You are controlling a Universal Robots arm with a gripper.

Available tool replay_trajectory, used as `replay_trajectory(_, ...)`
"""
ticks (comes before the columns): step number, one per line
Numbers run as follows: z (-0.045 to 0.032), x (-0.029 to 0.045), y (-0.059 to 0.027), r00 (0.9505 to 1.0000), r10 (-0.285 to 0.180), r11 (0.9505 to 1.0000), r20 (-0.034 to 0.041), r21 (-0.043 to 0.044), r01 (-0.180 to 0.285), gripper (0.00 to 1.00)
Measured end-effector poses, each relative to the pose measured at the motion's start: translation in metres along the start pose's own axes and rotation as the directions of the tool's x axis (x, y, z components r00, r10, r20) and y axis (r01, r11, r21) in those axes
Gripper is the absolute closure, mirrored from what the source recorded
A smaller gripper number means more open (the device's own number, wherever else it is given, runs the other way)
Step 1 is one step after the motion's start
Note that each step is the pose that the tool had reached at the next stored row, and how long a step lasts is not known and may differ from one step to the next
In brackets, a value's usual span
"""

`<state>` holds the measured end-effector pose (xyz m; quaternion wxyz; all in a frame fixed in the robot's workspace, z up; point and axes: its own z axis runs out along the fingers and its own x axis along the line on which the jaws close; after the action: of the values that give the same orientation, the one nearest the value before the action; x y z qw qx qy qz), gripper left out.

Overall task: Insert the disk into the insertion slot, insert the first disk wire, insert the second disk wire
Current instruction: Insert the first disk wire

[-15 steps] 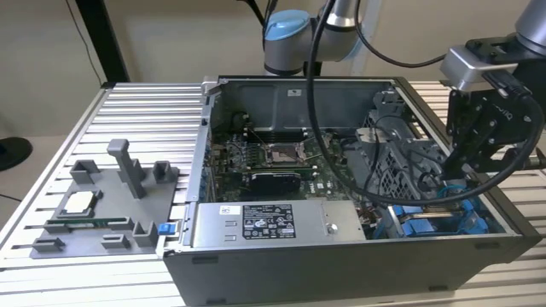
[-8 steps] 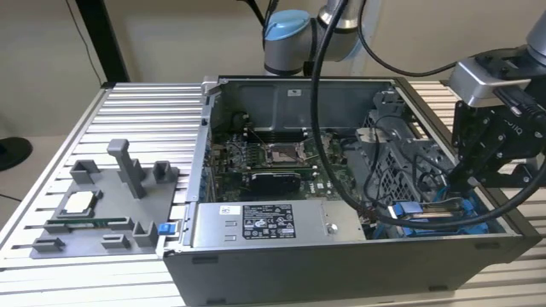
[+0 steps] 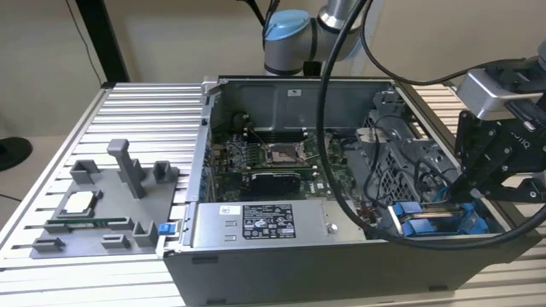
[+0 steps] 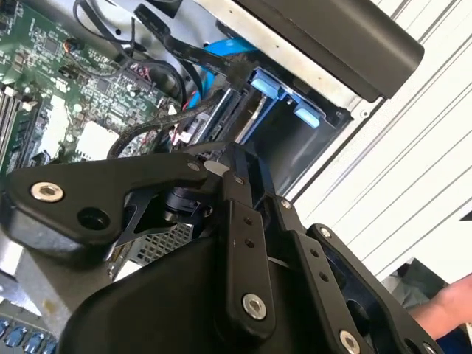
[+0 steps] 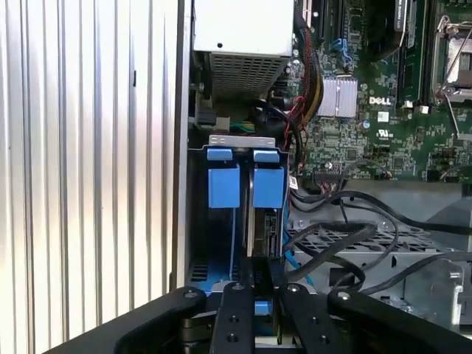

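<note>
First wrist view: pincer (image 5: 264,279) narrow, beside edge-on silver disk (image 5: 265,228), blue-framed, in insertion slot (image 5: 223,184).

Robotics lab bench: ribbed aluminium table (image 3: 145,115), opened computer case (image 3: 341,272), grey parts fixture (image 3: 94,214), robot arm (image 3: 290,35).

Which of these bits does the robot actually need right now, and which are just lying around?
For the job: gripper, disk, slot, probably the blue cable.

Lying about: stickered box, grey fixture, chip, memory stick, motherboard.
</note>
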<state>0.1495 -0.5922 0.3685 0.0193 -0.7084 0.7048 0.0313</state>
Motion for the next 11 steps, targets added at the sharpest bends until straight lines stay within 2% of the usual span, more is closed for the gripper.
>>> replay_trajectory(6,0.0066,0.0028,-0.0023,1.0,0.0,1.0,0.0031,-0.0002,0.0,1.0)
replay_trajectory(11,0.0097,0.0028,-0.0063,0.9998,0.018,0.9998,0.0088,0.0011,-0.018,1.0)
